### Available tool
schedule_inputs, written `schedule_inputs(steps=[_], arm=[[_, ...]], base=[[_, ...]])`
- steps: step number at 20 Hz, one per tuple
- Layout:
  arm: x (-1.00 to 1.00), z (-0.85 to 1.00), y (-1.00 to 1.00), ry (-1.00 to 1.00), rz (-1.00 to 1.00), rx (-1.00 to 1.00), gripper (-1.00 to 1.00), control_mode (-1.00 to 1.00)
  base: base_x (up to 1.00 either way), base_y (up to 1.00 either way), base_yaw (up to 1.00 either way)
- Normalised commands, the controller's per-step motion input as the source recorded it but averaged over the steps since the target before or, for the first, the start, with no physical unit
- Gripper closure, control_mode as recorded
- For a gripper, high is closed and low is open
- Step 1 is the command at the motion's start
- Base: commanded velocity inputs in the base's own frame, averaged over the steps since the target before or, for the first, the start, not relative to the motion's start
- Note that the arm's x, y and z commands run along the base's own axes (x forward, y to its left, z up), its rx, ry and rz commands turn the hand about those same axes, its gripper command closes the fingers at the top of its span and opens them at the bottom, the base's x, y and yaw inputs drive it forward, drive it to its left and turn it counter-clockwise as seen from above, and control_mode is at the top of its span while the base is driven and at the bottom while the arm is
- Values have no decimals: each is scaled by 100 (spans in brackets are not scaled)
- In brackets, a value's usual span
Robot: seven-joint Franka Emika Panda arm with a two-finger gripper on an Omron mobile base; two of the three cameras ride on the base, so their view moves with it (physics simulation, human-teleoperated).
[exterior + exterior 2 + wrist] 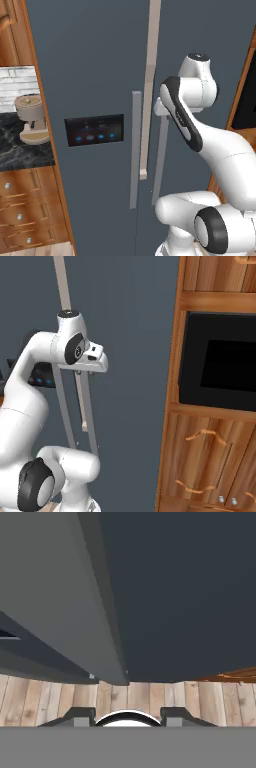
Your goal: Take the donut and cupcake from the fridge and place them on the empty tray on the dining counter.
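The fridge (95, 75) is standing shut, so the cupcake and donut are presumably lying inside, unseen. Opening the door is the step in hand. The hand (128, 716), fingers spread open, is sitting at the right door's long handle (161, 155), not yet clasping it. Next, clasping it and swinging outward; the wooden cabinet (215, 406) is crowding the right.

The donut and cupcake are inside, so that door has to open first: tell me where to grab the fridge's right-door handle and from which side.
Grip the right-door handle on its long vertical bar, probably near mid-height. It stands off the fridge door face, so fingers can straddle it. Come straight at the door front, end effector jaws set horizontally across the bar. The left door's handle sits just beside it.
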Motion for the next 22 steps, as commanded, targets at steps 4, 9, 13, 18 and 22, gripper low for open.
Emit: schedule_inputs(steps=[4,9,13,18,22], arm=[[-48,-2,3,-3,0,-2,-100,-100],[-88,-11,16,-28,0,-9,-100,-100],[-55,-1,4,-25,0,-5,-100,-100],[-31,-3,0,-11,0,0,-100,-100],[0,0,0,0,0,0,-100,100]], base=[[0,0,0],[0,0,0],[0,0,0],[0,0,0],[-4,0,0]])
